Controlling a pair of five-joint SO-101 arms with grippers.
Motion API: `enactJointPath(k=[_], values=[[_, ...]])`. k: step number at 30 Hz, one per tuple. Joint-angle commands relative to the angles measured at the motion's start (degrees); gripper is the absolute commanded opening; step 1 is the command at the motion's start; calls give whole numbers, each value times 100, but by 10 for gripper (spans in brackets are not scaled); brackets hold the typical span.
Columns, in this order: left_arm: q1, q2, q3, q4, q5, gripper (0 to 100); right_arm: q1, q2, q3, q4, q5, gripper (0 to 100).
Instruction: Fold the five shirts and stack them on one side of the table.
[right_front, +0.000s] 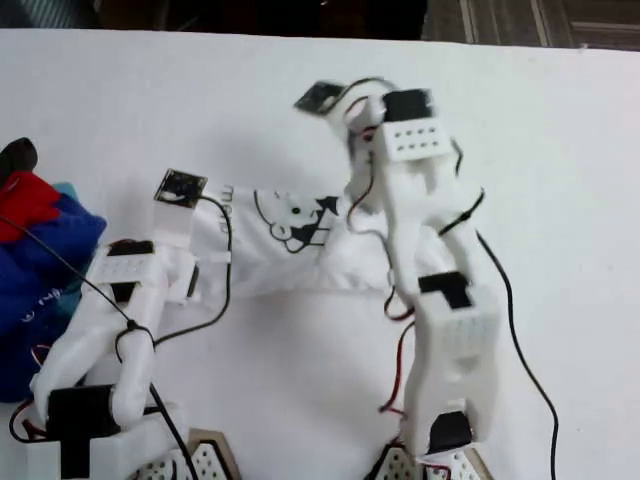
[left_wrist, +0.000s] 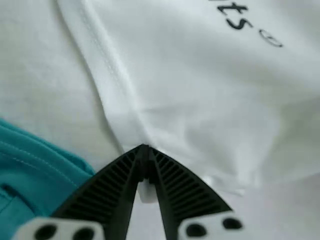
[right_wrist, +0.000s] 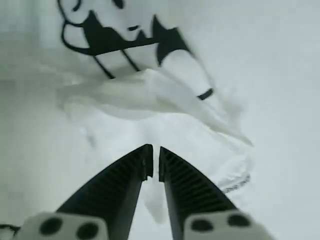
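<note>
A white shirt (right_front: 300, 262) with a black cartoon print lies crumpled across the middle of the white table (right_front: 560, 150). My left gripper (left_wrist: 145, 152) is shut on its hem; the cloth (left_wrist: 200, 95) spreads away from the fingertips and a bit of white shows between the fingers. The left arm (right_front: 125, 285) sits at the shirt's left end. My right gripper (right_wrist: 152, 161) is slightly open and empty, short of a raised fold of the same shirt (right_wrist: 150, 92), just below the print. The right arm (right_front: 410, 140) stands over the shirt's right end.
A pile of blue, red and teal shirts (right_front: 40, 270) lies at the table's left edge, and its teal cloth (left_wrist: 35, 170) lies beside my left fingers. Black cables (right_front: 515, 320) trail from both arms. Bare table stretches to the right and far side.
</note>
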Motion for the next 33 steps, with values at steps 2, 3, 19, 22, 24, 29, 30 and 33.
enactJointPath(k=[2,3,19,22,24,29,30,33], values=[[-35,-158,13,-70,9,27,-453,-804,1389,-435,-44,20],[-35,-158,13,-70,9,27,-497,-804,1591,-699,-70,20],[-35,-158,13,-70,9,27,-576,-374,2532,-3160,-1679,20],[-35,-158,13,-70,9,27,-453,-532,2215,-2448,-1679,20],[-35,-158,13,-70,9,27,-295,-840,1969,-1903,-1679,20],[-35,-158,13,-70,9,27,374,-1807,1881,-1042,-1319,20],[-35,-158,13,-70,9,27,541,-1912,2004,-954,-1204,20],[-35,-158,13,-70,9,27,998,-1947,2637,-936,-897,20]])
